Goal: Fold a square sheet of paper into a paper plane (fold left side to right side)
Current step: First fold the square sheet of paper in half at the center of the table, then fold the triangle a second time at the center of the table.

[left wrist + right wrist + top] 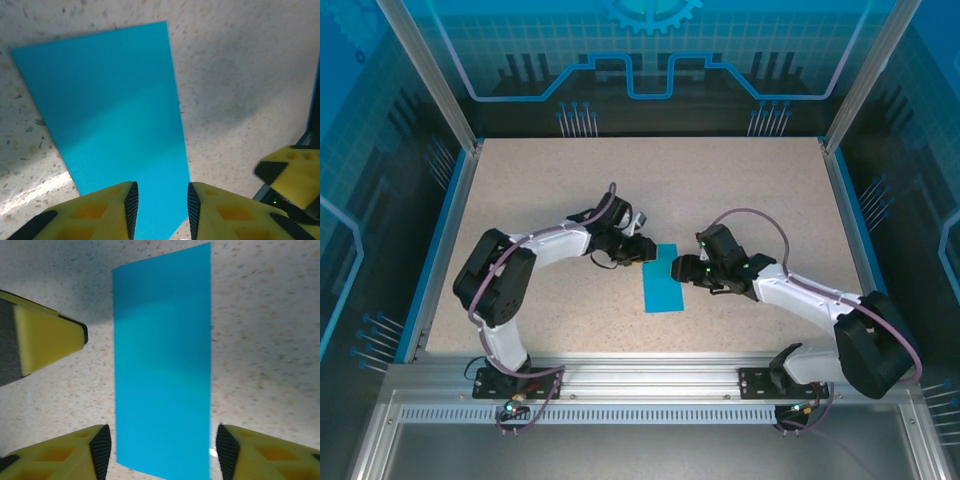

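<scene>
Top external: the square sheet of paper (662, 285) (halved into a strip) is laid flat on the bench (540, 200) between left gripper (640, 250) and right gripper (683, 268), jaws parted and empty, presumably so the crease can be pressed.

Obscured items, for your check:
- Sheet of paper (115, 115): in the left wrist view its near end is running off the bottom edge.
- Left gripper (161, 202): the same edge is cropping both fingers behind their tips.
- Right gripper (162, 447): in its own wrist view the frame is cutting off both fingers, and the sheet's near right corner is slipping out of frame.
- Top view: the gripper tips are covering parts of the sheet's far end, and their jaw gaps are showing too small for you to judge.
</scene>
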